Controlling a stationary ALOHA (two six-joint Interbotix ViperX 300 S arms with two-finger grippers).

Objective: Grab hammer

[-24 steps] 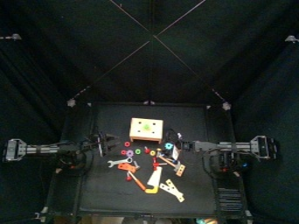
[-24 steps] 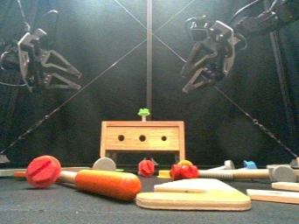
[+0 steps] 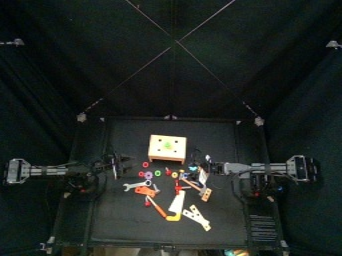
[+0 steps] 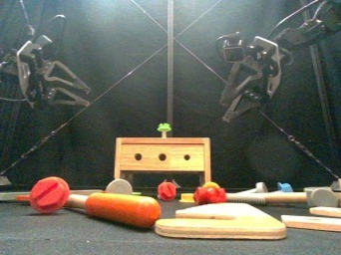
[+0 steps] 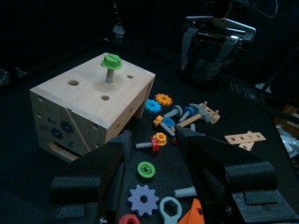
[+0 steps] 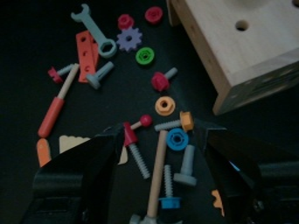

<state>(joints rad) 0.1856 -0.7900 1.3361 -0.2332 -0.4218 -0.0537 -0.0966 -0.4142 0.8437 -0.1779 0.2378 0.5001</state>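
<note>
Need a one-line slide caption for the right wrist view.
Open right gripper hovers above scattered toy bolts, beside the wooden box.

Top view: toys on worktop (image 3: 120,135) too small to tell apart; hammer not identifiable there. Front view: orange handle (image 4: 118,208) blurred, near lens; wooden plate (image 4: 224,223) cut by right edge. Right wrist view: wooden box (image 6: 239,39) cut off at upper right.

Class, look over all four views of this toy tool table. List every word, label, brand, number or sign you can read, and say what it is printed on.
None: no readable word, number, brand or sign shows in any view.
The wooden box shows only round holes and faint, blurred marks on its side.
The orange-handled tool, the wrench and the gears carry no lettering.
</note>
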